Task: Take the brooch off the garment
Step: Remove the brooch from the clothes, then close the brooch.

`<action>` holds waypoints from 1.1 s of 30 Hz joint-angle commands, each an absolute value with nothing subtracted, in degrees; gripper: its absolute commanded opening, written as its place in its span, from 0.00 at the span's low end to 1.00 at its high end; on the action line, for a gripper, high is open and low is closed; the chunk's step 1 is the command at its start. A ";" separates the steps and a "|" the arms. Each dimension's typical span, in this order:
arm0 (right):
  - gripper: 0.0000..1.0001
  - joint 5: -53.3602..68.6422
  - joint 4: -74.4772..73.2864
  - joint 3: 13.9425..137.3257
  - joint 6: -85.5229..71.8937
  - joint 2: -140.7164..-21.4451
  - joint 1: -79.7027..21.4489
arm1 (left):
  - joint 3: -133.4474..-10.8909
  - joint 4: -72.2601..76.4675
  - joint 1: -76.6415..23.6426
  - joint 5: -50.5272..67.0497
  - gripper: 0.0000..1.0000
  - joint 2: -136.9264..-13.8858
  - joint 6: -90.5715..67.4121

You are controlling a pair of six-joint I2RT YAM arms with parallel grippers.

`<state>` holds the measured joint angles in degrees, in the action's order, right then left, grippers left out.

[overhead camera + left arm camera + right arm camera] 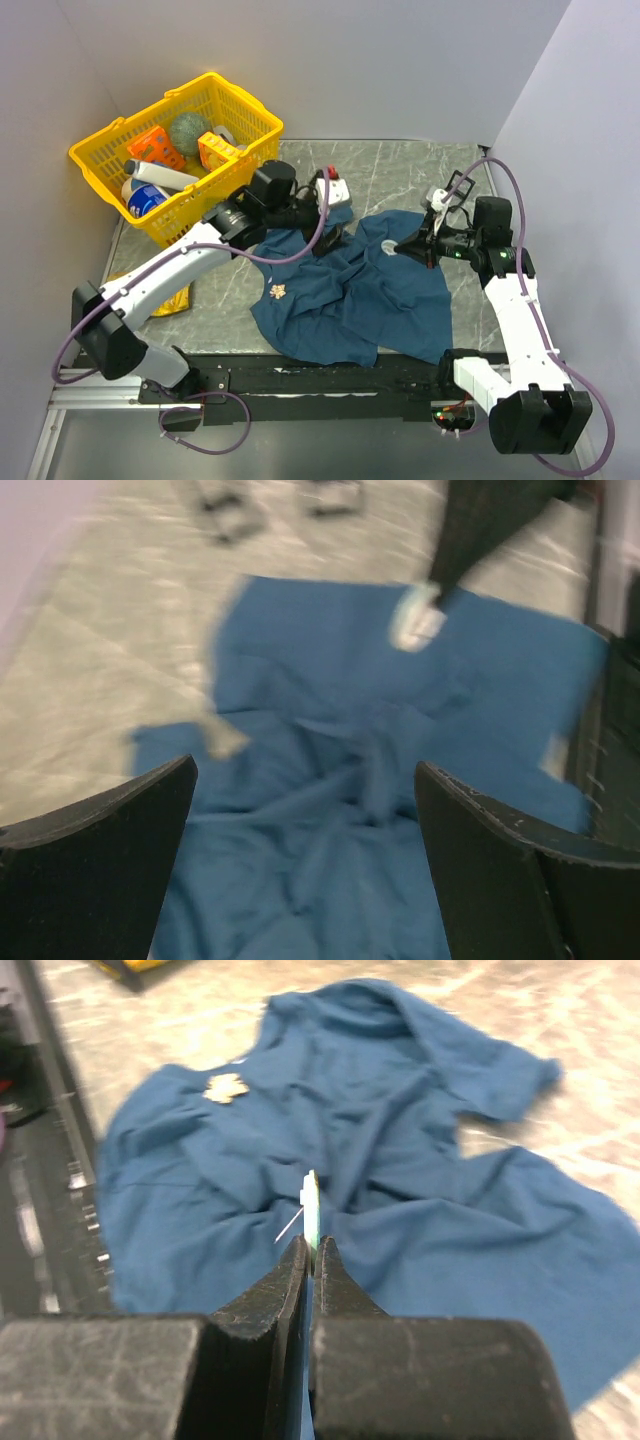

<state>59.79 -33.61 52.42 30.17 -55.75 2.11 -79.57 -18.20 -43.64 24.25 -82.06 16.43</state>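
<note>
The dark blue garment (350, 290) lies wrinkled on the table. My right gripper (403, 246) hovers above its upper right part. It is shut on a thin green-and-white brooch (312, 1200) held edge-on, with its bare pin sticking out to the left; the brooch is off the cloth. The same brooch shows blurred in the left wrist view (415, 628). A second, small pale yellow brooch (278, 292) sits on the garment's left part and also shows in the right wrist view (226, 1087). My left gripper (305, 770) is open and empty above the garment's top left folds (340, 840).
A yellow basket (100, 165) with several items stands at the back left. A yellow object (172, 300) lies on the table under the left arm. A black strip (300, 375) runs along the table's near edge.
</note>
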 commanded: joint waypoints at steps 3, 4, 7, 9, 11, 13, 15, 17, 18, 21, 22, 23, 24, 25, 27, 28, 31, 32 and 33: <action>0.00 66.88 -41.74 53.52 34.98 -53.79 1.76 | -80.51 -24.35 -43.86 48.13 0.96 -85.42 23.04; 0.00 67.75 -43.05 54.05 36.46 -54.22 1.76 | -80.86 -24.35 -43.86 49.21 0.96 -85.95 22.51; 0.00 70.31 -46.14 54.93 36.82 -54.67 1.67 | -80.34 -22.25 -44.03 52.73 0.96 -87.62 21.54; 0.00 70.84 -48.59 54.93 39.19 -54.49 1.67 | -80.16 -20.14 -44.56 53.08 0.96 -89.55 19.95; 0.00 71.10 -49.83 54.06 41.65 -54.05 1.67 | -79.98 -18.73 -45.43 52.47 0.96 -90.79 18.21; 0.00 71.72 -51.49 53.27 44.02 -53.70 1.76 | -79.81 -16.35 -46.05 52.03 0.96 -92.46 16.88; 0.00 71.63 -51.68 51.77 44.65 -53.44 1.67 | -80.07 -15.38 -47.37 51.24 0.96 -93.68 14.95; 0.00 70.93 -49.58 50.55 43.87 -52.56 1.67 | -80.77 -15.03 -48.77 50.37 0.96 -94.48 13.81; 0.00 70.75 -48.44 50.02 42.90 -52.04 1.67 | -81.03 -15.03 -49.21 49.93 0.96 -94.92 13.71; 0.00 70.66 -47.28 49.31 42.01 -51.06 1.67 | -82.00 -15.20 -50.27 48.78 0.96 -95.53 13.01; 0.00 70.66 -47.20 49.13 41.84 -50.89 1.67 | -82.44 -15.21 -50.45 48.78 0.96 -95.71 12.83; 0.00 70.58 -46.59 48.70 41.57 -50.80 1.76 | -82.62 -15.21 -50.62 48.69 0.96 -95.80 12.40; 0.00 70.23 -45.97 48.43 41.40 -50.63 1.76 | -82.70 -15.21 -50.80 48.69 0.96 -95.89 12.22; 0.00 70.05 -45.27 48.08 40.18 -50.54 1.76 | -82.88 -15.21 -50.89 48.69 0.96 -95.89 12.04; 0.00 70.22 -44.47 47.55 39.99 -50.62 1.76 | -83.14 -15.21 -51.59 47.82 0.96 -95.80 11.78; 0.00 70.31 -44.47 47.46 39.99 -50.89 1.76 | -83.23 -15.38 -52.11 47.55 0.96 -95.63 11.78; 0.00 71.36 -44.12 47.37 39.38 -51.24 1.85 | -83.58 -15.82 -53.26 45.97 0.96 -95.71 11.95; 0.00 71.37 -43.77 47.11 39.03 -51.15 1.76 | -83.67 -15.82 -53.44 45.79 0.96 -95.80 12.04; 0.00 71.54 -43.07 47.02 38.33 -51.07 1.76 | -83.67 -15.82 -53.61 45.53 0.96 -96.06 11.95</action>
<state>69.71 -46.13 47.53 40.23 -51.46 2.02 -81.10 -16.99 -52.12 46.74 -95.64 12.56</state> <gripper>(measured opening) 0.025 0.961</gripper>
